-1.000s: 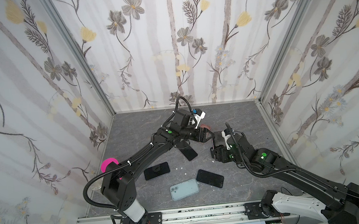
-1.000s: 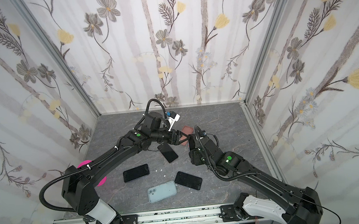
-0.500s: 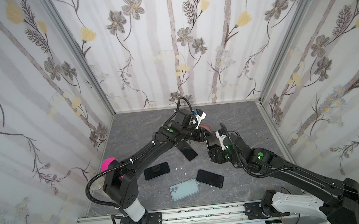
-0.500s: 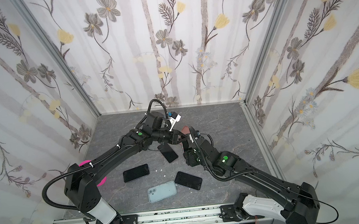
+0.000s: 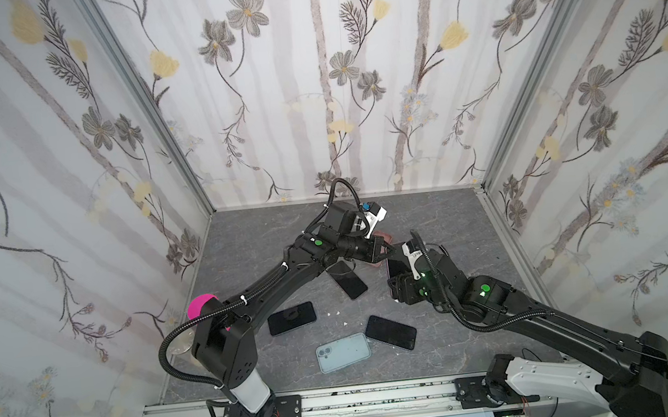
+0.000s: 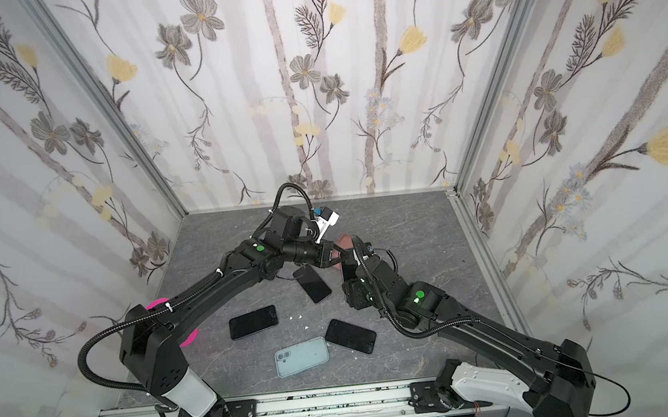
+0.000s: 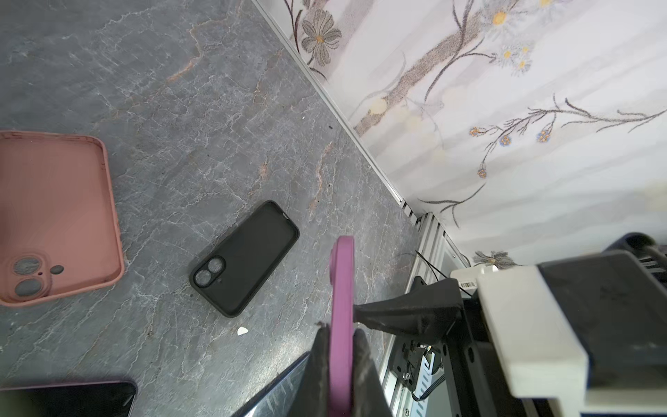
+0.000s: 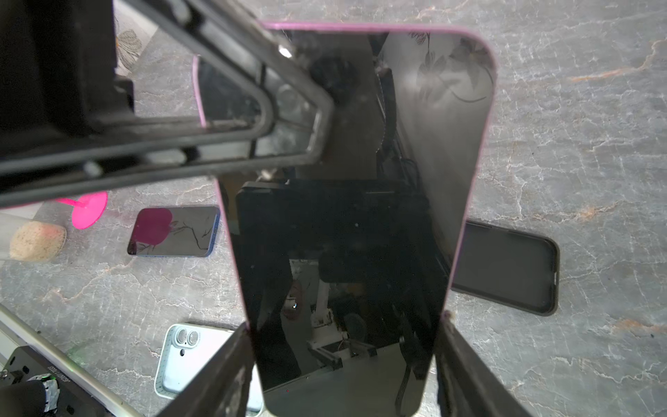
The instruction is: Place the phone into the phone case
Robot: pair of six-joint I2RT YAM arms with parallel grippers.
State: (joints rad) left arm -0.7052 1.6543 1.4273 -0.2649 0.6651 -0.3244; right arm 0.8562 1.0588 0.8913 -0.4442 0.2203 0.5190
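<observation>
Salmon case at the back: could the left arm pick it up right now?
Probably not yet. The left gripper is shut on the phone, so it has no free jaws. The salmon case itself lies flat and uncovered close by, so little else seems to block it.

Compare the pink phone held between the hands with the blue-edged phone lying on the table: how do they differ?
Edge: the pink phone has a pink rim; the blue-edged phone a blue one.
Pose: the pink phone is raised off the table, upright; the blue-edged phone lies flat, screen up.
Hold: the left hand and right hand both grip the pink phone; nothing touches the blue-edged phone.
Both screens are dark.
</observation>
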